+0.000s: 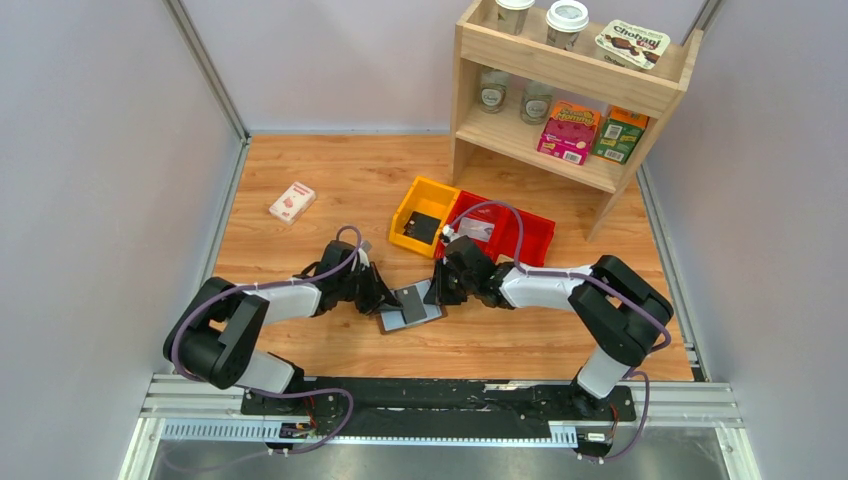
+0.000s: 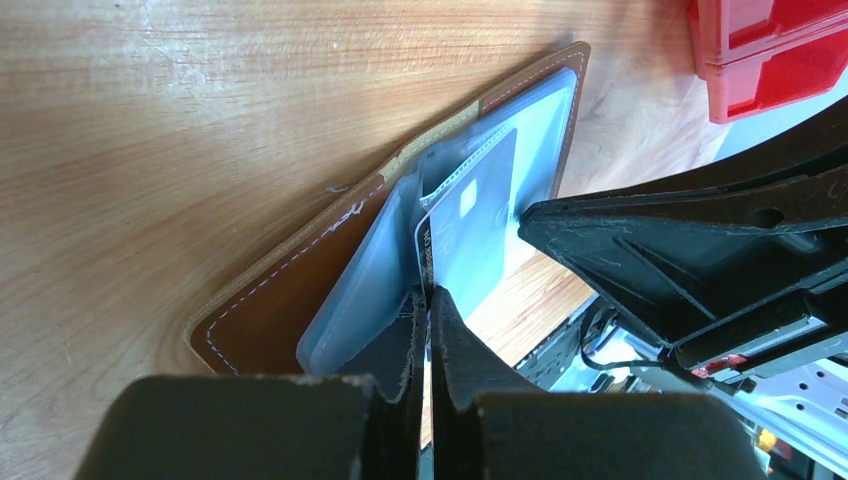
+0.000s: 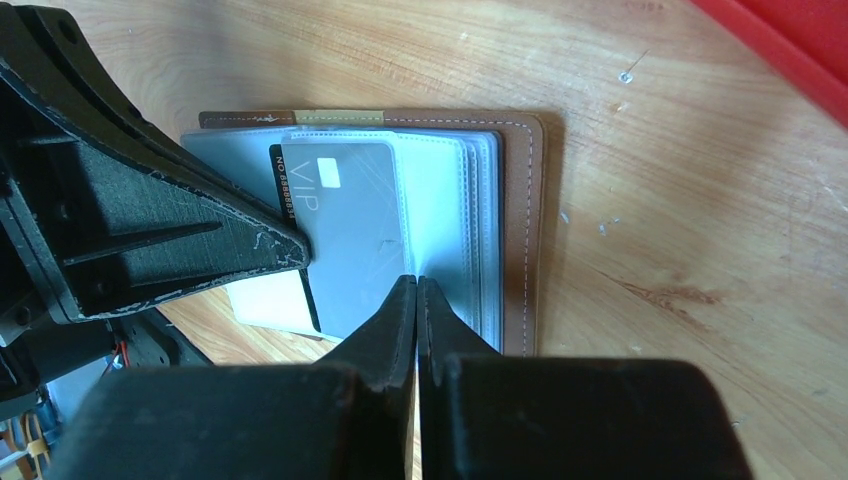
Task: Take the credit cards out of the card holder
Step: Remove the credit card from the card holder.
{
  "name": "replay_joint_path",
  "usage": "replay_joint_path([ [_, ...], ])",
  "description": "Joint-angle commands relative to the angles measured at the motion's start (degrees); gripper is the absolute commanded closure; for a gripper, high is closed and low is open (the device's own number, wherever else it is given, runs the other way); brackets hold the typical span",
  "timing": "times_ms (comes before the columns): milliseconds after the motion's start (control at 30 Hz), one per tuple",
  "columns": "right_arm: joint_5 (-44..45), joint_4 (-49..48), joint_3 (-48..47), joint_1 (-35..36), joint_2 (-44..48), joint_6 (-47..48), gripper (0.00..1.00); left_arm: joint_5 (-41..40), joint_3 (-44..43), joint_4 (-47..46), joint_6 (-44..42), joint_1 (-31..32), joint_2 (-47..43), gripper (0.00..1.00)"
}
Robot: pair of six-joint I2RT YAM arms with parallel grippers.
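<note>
The brown card holder [image 1: 383,322] lies open on the wooden table between the two arms, its clear grey-blue sleeves fanned up. It also shows in the left wrist view [image 2: 270,300] and the right wrist view [image 3: 520,200]. A grey credit card marked VIP [image 3: 350,220], with a dark edge, sticks partly out of a sleeve; it also shows in the left wrist view [image 2: 470,230]. My left gripper [image 2: 428,295] is shut on the edge of that card and shows in the top view [image 1: 388,297]. My right gripper [image 3: 416,282] is shut on a clear sleeve of the holder and shows in the top view [image 1: 437,290].
A yellow bin [image 1: 412,196] holding a dark flat item and red bins [image 1: 535,240] with a light card stand just behind the holder. A white-and-red small box [image 1: 292,202] lies at the back left. A wooden shelf [image 1: 570,90] with cups and boxes stands at the back right.
</note>
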State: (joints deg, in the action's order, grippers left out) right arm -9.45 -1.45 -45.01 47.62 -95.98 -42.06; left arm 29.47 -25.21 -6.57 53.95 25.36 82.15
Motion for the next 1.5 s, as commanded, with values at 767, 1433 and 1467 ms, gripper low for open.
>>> replay_joint_path([
  [767,-8.3,2.0,-9.9,-0.4,-3.2,5.7,0.87,-0.8,0.7,3.3,-2.4,-0.2,-0.1,0.94],
  [1433,-4.5,-1.4,1.3,-3.1,-4.7,4.5,0.9,-1.4,4.7,0.2,2.2,-1.3,-3.8,0.87],
  [1467,-4.4,-1.4,1.6,-3.2,-4.6,4.4,0.9,-1.2,5.1,-0.1,2.6,-1.5,-3.9,0.86],
])
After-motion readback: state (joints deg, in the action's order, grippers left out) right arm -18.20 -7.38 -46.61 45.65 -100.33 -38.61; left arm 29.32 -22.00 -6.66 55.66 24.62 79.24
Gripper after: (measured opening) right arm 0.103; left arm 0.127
